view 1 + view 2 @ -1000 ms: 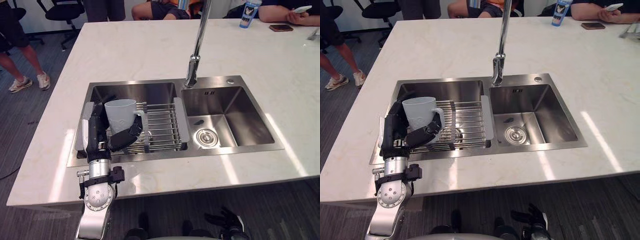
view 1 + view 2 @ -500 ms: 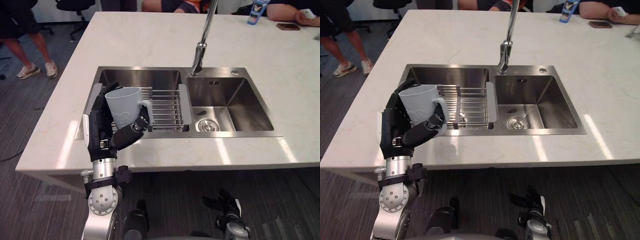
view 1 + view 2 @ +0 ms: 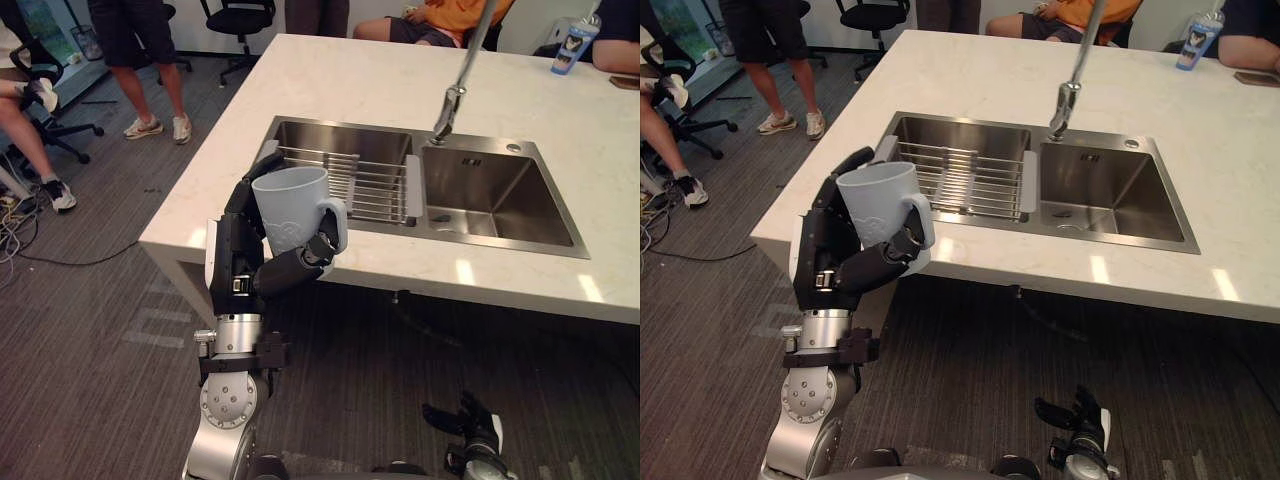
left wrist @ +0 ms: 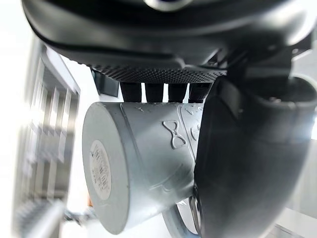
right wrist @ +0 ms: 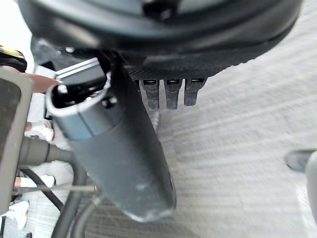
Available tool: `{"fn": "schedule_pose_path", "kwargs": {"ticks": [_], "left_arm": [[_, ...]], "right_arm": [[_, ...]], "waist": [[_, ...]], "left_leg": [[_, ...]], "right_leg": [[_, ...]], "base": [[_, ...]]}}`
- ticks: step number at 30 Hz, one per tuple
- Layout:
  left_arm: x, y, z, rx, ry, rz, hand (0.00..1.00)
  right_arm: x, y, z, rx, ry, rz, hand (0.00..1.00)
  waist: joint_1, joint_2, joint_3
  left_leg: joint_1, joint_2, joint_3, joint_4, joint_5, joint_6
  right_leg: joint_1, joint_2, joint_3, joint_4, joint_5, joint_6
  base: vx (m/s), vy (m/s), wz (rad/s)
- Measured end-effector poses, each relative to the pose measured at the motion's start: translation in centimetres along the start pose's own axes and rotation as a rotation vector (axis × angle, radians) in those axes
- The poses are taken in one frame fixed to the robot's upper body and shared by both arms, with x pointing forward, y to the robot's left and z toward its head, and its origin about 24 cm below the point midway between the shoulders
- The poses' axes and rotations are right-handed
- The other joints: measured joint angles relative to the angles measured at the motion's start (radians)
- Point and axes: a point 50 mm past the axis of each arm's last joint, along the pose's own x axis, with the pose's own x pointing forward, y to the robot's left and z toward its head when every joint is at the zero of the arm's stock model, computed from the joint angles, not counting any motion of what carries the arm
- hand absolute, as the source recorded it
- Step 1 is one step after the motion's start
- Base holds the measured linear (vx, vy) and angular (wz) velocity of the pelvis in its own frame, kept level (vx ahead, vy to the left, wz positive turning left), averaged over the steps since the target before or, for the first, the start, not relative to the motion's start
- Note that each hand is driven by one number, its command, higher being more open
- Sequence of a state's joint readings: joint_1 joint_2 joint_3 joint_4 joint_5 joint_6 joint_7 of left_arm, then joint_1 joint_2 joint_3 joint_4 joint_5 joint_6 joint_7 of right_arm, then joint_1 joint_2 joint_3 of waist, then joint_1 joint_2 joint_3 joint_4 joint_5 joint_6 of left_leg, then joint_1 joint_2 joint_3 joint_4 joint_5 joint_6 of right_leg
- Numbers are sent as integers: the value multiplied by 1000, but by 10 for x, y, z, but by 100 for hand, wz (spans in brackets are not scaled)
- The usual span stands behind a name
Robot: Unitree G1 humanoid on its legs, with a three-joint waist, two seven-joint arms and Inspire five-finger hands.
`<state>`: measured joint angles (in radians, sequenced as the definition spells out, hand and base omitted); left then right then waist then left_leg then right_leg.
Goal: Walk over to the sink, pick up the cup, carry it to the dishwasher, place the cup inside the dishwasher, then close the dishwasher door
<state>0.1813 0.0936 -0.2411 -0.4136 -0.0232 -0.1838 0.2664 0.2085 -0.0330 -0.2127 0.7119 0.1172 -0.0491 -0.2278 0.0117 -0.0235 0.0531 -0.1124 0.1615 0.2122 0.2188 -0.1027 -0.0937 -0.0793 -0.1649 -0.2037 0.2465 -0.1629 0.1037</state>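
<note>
Left hand (image 3: pixel 240 268) clasps the cup (image 3: pixel 290 205) upright, near the sink (image 3: pixel 500 190) — right hand (image 3: pixel 468 433) hangs low, fingers relaxed.

The left hand (image 3: pixel 240 268) has lifted the cup (image 3: pixel 290 205) off the rack (image 3: pixel 365 185) and drawn it away from the sink (image 3: pixel 500 190).

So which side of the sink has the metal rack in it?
The left basin, the one nearest the left hand that holds the cup. The wire rack lies across it; the right basin has none.
</note>
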Motion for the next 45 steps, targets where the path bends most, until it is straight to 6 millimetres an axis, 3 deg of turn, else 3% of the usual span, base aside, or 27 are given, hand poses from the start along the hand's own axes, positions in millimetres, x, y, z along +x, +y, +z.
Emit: {"fn": "schedule_pose_path", "kwargs": {"ticks": [3, 11, 18, 19, 20, 21, 22, 23, 25, 26, 29, 30, 31, 32, 33, 34, 36, 38, 39, 41, 42, 43, 44, 45], "left_arm": [[-2, 2, -14, 7, 75, 11, 30], [-3, 2, -15, -9, 87, 12, 30], [-11, 11, -19, -12, 122, 77, 30], [-11, 13, -18, -18, 121, 101, 30], [-12, 18, -15, -22, 112, 123, 30], [-11, 19, -14, -27, 106, 130, 30], [-9, 21, -12, -25, 92, 137, 30], [-9, 22, -12, -30, 89, 152, 30], [-9, 22, -12, -34, 90, 160, 30], [-8, 23, -12, -30, 87, 156, 30], [-9, 32, -13, -29, 95, 174, 30], [-10, 36, -13, -26, 98, 185, 30], [-10, 37, -13, -26, 101, 191, 30], [-11, 37, -15, -27, 114, 192, 30], [-10, 38, -15, -23, 112, 186, 30], [-9, 40, -14, -14, 108, 186, 30], [-9, 44, -14, -3, 105, 205, 30], [-8, 44, -12, -4, 101, 208, 30], [-7, 41, -10, -12, 87, 205, 30], [-6, 36, -2, -31, 54, 188, 30], [-5, 35, 1, -34, 42, 184, 30], [-4, 33, 9, -43, 6, 177, 30], [-2, 32, 16, -50, -34, 169, 30], [-3, 31, 16, -59, -34, 169, 30]], "right_arm": [[1, 1, -5, -6, 28, 8, 90], [1, -1, -17, -20, 85, 1, 90], [2, 4, -11, -40, 62, 10, 90], [3, 5, -9, -41, 55, 5, 90], [4, 5, -6, -36, 44, 2, 90], [5, 4, -4, -37, 35, -4, 90], [8, -3, 1, -48, 25, -24, 90], [13, -8, 7, -63, 19, -40, 90], [19, -24, 18, -92, -12, -78, 90], [21, -28, 25, -102, -28, -91, 90], [27, -18, 46, -92, -84, -79, 90], [29, -12, 55, -96, -109, -64, 90], [30, -10, 59, -110, -124, -56, 90], [30, -7, 63, -122, -138, -41, 90], [28, -3, 62, -119, -140, -25, 90], [27, 0, 64, -116, -151, -16, 90], [22, 3, 67, -113, -188, -8, 90], [13, 3, 64, -97, -219, -2, 90], [5, 4, 60, -96, -234, 11, 90], [-5, 3, 52, -97, -242, 26, 90], [-8, 3, 50, -92, -243, 27, 90], [-12, 3, 47, -81, -242, 27, 90], [-13, 5, 46, -75, -242, 31, 90], [-13, 4, 46, -82, -237, 27, 90]], "waist": [[-1, -2, -1], [-4, -2, -17], [14, -2, -12], [23, -2, -12], [25, -4, -9], [22, -5, -7], [19, -12, 5], [20, 4, 6], [19, 44, 9], [9, 46, 20], [13, 17, 42], [12, 7, 53], [8, 7, 60], [-13, 12, 66], [-37, 15, 76], [-47, 15, 87], [-48, 13, 98], [-38, 10, 100], [-54, 2, 106], [-45, -18, 109], [-39, -26, 105], [-31, -51, 96], [-34, -73, 94], [-32, -60, 92]], "left_leg": [[8, -35, 32, -9, 8, 18], [19, -32, 23, -36, 33, 31], [-47, -46, -115, -45, 92, 26], [-61, -57, -145, -80, 109, 54], [-73, -47, -84, -113, 96, 106], [-87, -39, -42, -117, 82, 126], [-122, -8, 82, -70, 62, 128], [-159, 34, 243, 22, 35, 145], [-145, 60, 371, 55, 40, 180], [-148, 42, 360, 51, 93, 175], [-153, -64, 275, 58, 57, 168], [-156, -97, 245, 86, 25, 167], [-154, -113, 225, 99, 15, 181], [-142, -160, 163, 107, 2, 201], [-126, -187, 87, 99, -2, 206], [-110, -211, 30, 78, -1, 204], [-68, -257, -46, 33, 1, 201], [-38, -305, -137, 36, 12, 191], [-18, -335, -217, 51, 5, 199], [4, -370, -303, 71, -17, 203], [6, -380, -324, 79, -27, 201], [-4, -387, -332, 118, -80, 202], [-31, -348, -262, 193, -131, 178], [-38, -326, -254, 229, -143, 163]], "right_leg": [[24, -19, 32, -76, 63, 27], [35, -6, 29, -95, 82, 26], [58, -11, -124, -56, 58, 11], [59, -24, -184, -35, 44, 8], [72, -40, -257, -40, 45, 10], [83, -50, -303, -51, 48, 13], [98, -81, -388, -59, 51, 16], [107, -99, -465, -49, 50, 17], [138, -100, -547, -24, 38, 34], [172, -130, -600, 8, 21, 58], [230, -215, -660, 60, -15, 59], [248, -254, -669, 116, -27, 32], [246, -283, -649, 178, -25, -6], [193, -329, -509, 353, 15, -145], [116, -282, -267, 480, -23, -144], [64, -205, -112, 522, -74, -111], [-51, -50, 133, 541, -161, -87], [-131, 51, 264, 533, -197, -75], [-156, 107, 346, 515, -206, -60], [-189, 159, 453, 456, -207, -51], [-197, 159, 469, 432, -203, -45], [-196, 129, 463, 349, -183, -42], [-168, 86, 402, 289, -91, -3], [-157, 90, 367, 289, -97, -12]], "base": [[9, 178, -17], [-37, 2, 0], [-82, -43, 65], [-146, -53, 147], [-133, -60, 169], [-113, 1, 204], [-74, 52, 212], [-67, 93, 200], [14, 121, 164], [49, 180, 174], [43, 206, 123], [65, 226, 104], [115, 276, 126], [155, 281, 169], [163, 255, 206], [168, 113, 194], [216, 55, 154], [234, -9, 163], [240, -57, 201], [245, -131, 175], [315, -214, 167], [356, -274, 177], [257, -204, 180], [265, -209, 147]]}}
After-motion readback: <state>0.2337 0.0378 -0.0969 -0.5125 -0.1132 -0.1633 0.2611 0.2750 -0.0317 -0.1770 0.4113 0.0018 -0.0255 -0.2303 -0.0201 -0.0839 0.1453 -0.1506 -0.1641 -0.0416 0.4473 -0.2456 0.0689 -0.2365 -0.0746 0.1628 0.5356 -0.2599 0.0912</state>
